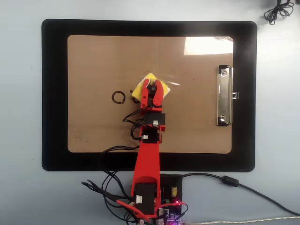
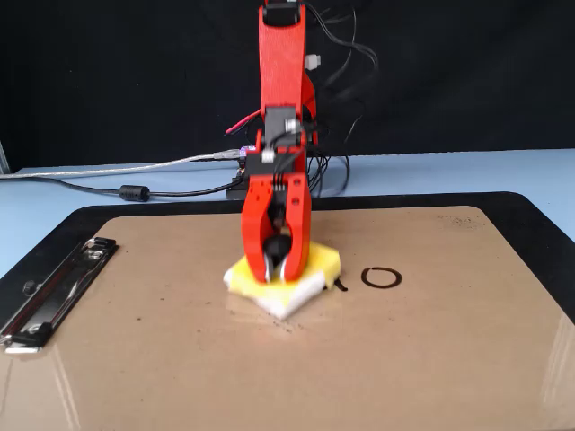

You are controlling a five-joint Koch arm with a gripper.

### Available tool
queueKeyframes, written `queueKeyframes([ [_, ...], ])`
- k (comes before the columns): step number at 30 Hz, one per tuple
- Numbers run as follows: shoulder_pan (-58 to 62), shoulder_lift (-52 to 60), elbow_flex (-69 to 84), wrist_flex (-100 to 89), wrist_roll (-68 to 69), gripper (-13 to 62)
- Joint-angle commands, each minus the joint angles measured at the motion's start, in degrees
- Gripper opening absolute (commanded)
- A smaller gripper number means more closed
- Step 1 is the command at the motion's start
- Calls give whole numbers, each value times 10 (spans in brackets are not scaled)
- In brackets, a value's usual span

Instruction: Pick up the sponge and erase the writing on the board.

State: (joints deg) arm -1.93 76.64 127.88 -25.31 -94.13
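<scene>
1. Black mat [image 1: 54,93] fills most of the overhead view. The board [image 1: 93,61] lies centred on it, long axis running left-right across the frame, with its metal clip [image 1: 224,96] on the right short side. In the fixed view the clip [image 2: 54,292] sits at lower left.

2. Red arm [image 1: 146,164] reaches up from the bottom centre of the overhead frame. Its gripper [image 1: 152,87] points toward the top of the frame, over the middle of the board.

3. The sponge [image 1: 142,85] is at frame centre, pressed flat on the board. It is turned corner-on, so it reads as a diamond. The gripper [image 2: 278,269] is pinching the black knob at the sponge's centre, jaws closed in on it. In the fixed view the sponge [image 2: 314,265] shows yellow on top, white at the lower edge.

4. The writing [image 1: 119,97]: only a single "o" ring shows, just left of the sponge in the overhead view, just right of it in the fixed view [image 2: 382,277]. A small dark stroke peeks out at the sponge's edge.

5. Judgement: wiping step is under way, partly done. Next move calls for sliding the sponge sideways, toward frame left in the overhead view, over the ring, keeping downward pressure.
</scene>
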Motion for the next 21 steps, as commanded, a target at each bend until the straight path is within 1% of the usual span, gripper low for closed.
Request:
queueKeyframes([
  [1, -10, -2, 17, -18, -14, -80],
  [3, -10, 42, 85, -22, -14, -80],
  [4, -10, 83, 131, -25, -14, -80],
  [8, -11, 303, 345, -27, -12, -80],
  [10, -13, 386, 403, -22, -11, -80],
  [12, -13, 411, 413, -12, -10, -80],
  [13, -13, 396, 404, -9, -10, -80],
  [15, -13, 323, 332, -8, -11, -80],
  [19, -23, 76, 116, -20, -14, -80],
  [21, -42, -15, 17, -22, -16, -80],
])
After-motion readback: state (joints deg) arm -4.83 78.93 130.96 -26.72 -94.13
